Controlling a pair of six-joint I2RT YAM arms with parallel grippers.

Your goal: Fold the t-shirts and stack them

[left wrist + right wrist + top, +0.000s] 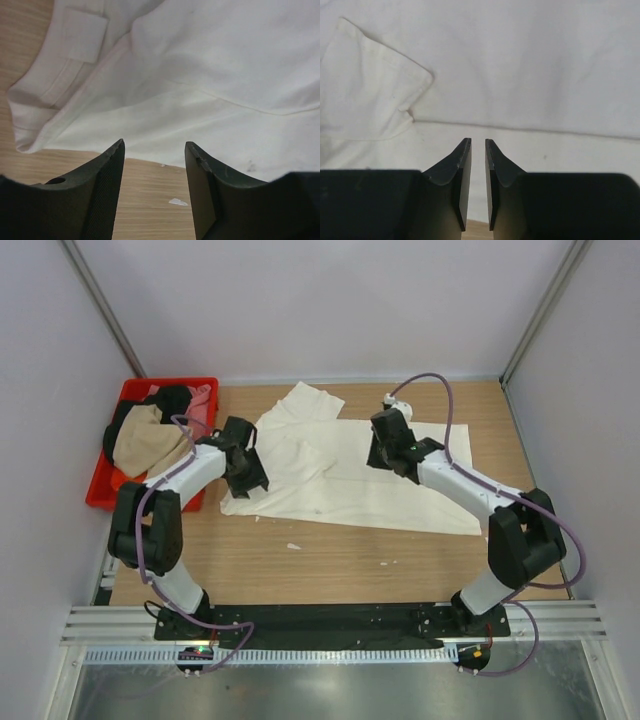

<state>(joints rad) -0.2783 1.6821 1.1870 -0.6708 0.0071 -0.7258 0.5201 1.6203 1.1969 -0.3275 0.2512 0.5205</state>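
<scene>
- Left claw [154,145] gapes wide and empty above the near hem of the cream t-shirt [340,480], spread mid-frame on the table [330,560].
- Right claw [477,141]: narrow gap, gripping nothing, over the cloth.
- Upper left, red crate [100,495] holds heaped t-shirts [145,440], overlapping; count unclear.

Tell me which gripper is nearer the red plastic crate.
Left. The left gripper hovers over the cream cloth t-shirt near the red plastic crate; the right gripper is farther, across that shirt.
</scene>
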